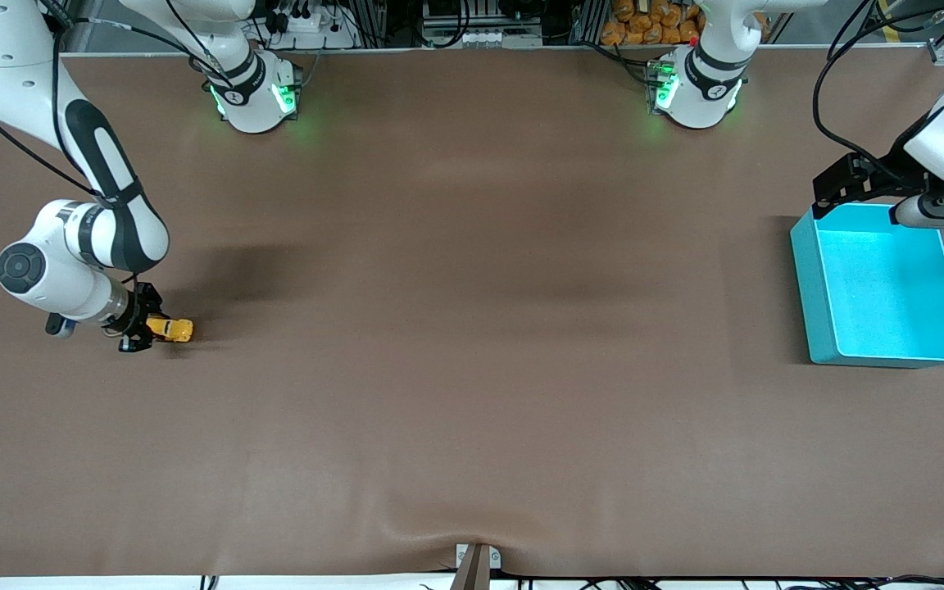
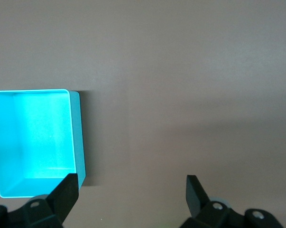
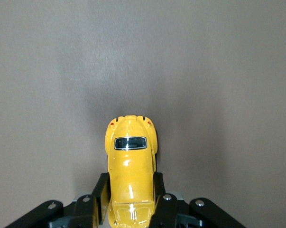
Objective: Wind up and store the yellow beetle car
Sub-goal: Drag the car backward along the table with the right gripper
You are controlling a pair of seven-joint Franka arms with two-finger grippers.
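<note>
From the front camera we see the right gripper [image 1: 142,328] low at the right arm's end of the brown table [image 1: 472,344], pinching the yellow beetle car [image 1: 172,329], which sticks out of the fingers toward the middle of the table; whether its wheels touch the cloth we cannot tell from that height. The right wrist view gives us what the front view does not: the car [image 3: 131,175] seen from above, its rounded roof and one small dark window facing up, with a black finger [image 3: 101,192] pressed against each flank, so the grip is on the sides of the body. At the left arm's end of the table stands the teal bin [image 1: 808,279], well apart from the car, with nothing inside it that we can see. The left gripper [image 1: 837,192] hangs in the air over the bin's rim on the side nearest the robots' bases, and the left arm waits there. The front camera shows that gripper only as a dark shape, but in the left wrist view we see its two fingers [image 2: 67,192] spread wide with nothing between them, the bin [image 2: 78,137] below and bare table beside it.
</note>
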